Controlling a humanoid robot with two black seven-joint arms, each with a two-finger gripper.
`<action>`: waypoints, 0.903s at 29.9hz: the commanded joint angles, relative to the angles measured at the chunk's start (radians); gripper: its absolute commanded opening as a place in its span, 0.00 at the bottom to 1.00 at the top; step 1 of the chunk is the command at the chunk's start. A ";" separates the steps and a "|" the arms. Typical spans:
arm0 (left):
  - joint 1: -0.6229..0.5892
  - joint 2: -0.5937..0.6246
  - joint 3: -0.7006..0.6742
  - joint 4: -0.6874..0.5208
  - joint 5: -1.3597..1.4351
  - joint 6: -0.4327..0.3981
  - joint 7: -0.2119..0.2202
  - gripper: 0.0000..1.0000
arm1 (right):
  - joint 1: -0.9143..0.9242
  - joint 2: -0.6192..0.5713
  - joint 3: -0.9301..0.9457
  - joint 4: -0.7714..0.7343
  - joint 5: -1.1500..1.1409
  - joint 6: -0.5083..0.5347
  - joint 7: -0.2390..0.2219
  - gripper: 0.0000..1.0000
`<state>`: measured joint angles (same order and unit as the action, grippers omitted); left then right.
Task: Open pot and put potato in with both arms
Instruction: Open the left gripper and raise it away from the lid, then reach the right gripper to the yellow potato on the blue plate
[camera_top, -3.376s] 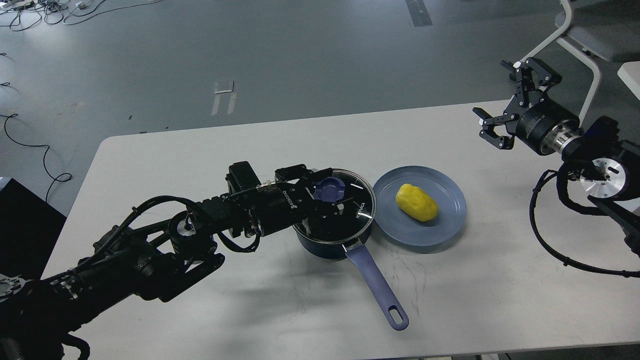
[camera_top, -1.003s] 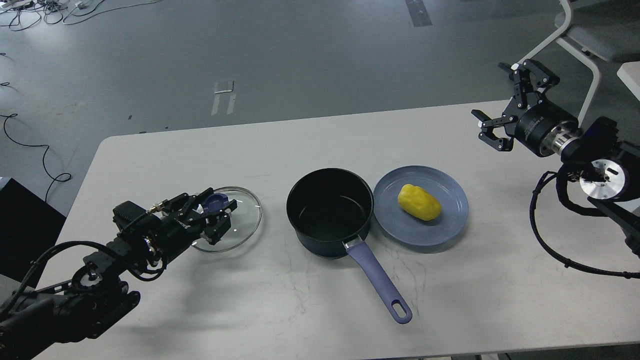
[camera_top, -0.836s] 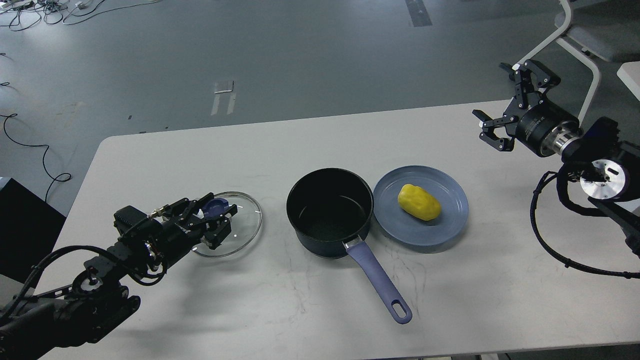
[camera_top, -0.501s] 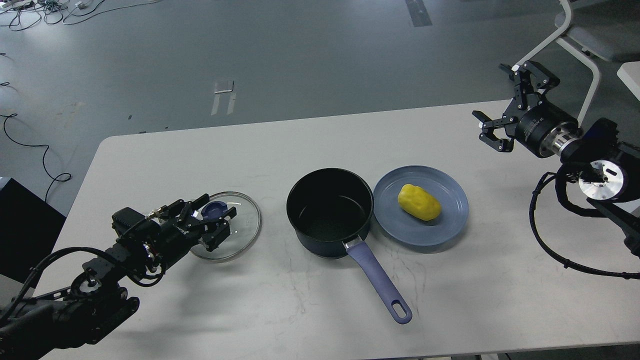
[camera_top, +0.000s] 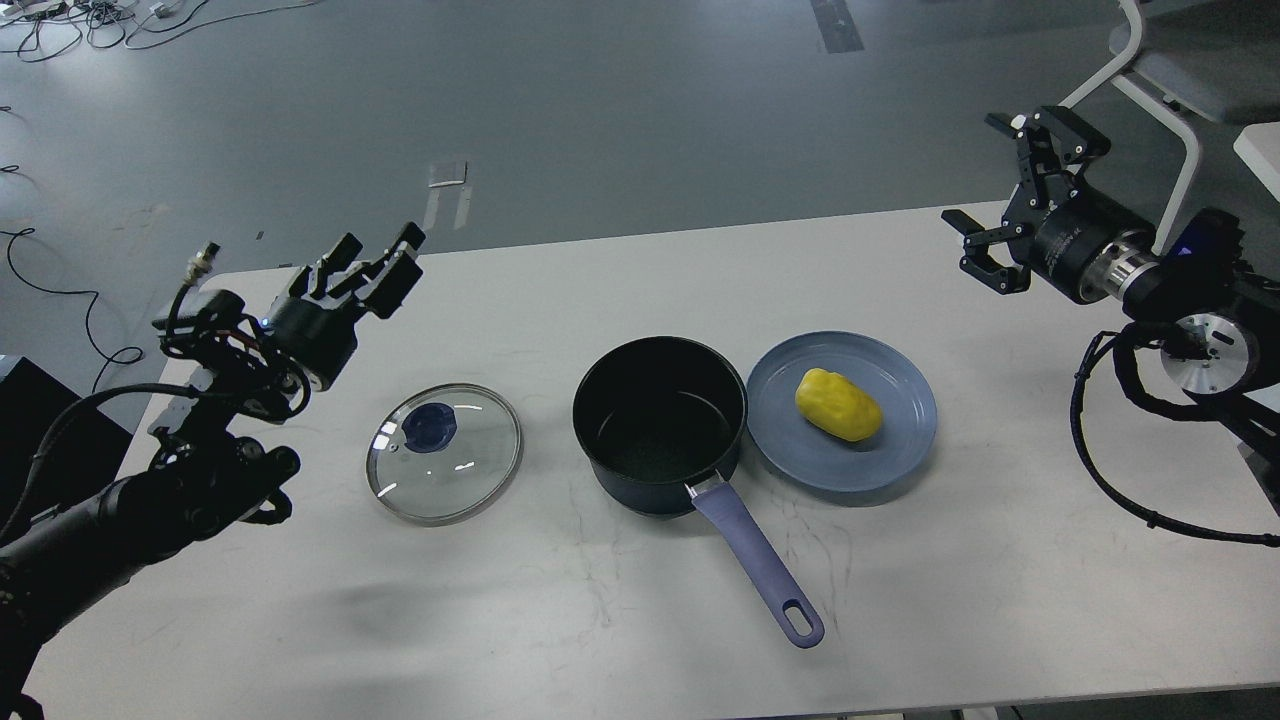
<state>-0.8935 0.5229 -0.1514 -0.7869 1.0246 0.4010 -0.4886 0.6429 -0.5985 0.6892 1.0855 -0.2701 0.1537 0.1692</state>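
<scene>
The dark navy pot (camera_top: 660, 425) stands open at the table's middle, its periwinkle handle (camera_top: 757, 565) pointing to the front right. Its glass lid (camera_top: 444, 452) with a blue knob lies flat on the table to the pot's left. The yellow potato (camera_top: 838, 404) lies on a blue-grey plate (camera_top: 900, 450) right of the pot. My left gripper (camera_top: 372, 265) is open and empty, raised above the table's far left, up and left of the lid. My right gripper (camera_top: 1000, 200) is open and empty, held high at the far right, well away from the potato.
The white table (camera_top: 600, 620) ends close behind my left gripper and near the right gripper. A white chair frame (camera_top: 1150, 90) stands past the table's far right corner. Cables lie on the grey floor at the left.
My left gripper has let go of the lid's knob and risen up and back to the left. The lid now lies alone on the table. The right gripper has shifted slightly up.
</scene>
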 joint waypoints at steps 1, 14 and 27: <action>-0.108 -0.008 -0.014 -0.034 -0.282 -0.213 0.000 0.98 | 0.037 -0.038 -0.085 0.031 -0.236 0.006 0.045 1.00; -0.134 -0.035 -0.212 -0.221 -0.803 -0.462 0.240 0.98 | 0.139 -0.072 -0.456 0.025 -1.054 -0.194 0.249 0.98; -0.047 -0.038 -0.258 -0.227 -0.896 -0.525 0.329 0.98 | 0.208 -0.030 -0.675 -0.038 -1.158 -0.198 0.320 0.89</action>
<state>-0.9495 0.4847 -0.4039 -1.0140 0.1279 -0.1192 -0.1586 0.8454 -0.6577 0.0433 1.0824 -1.4017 -0.0409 0.4757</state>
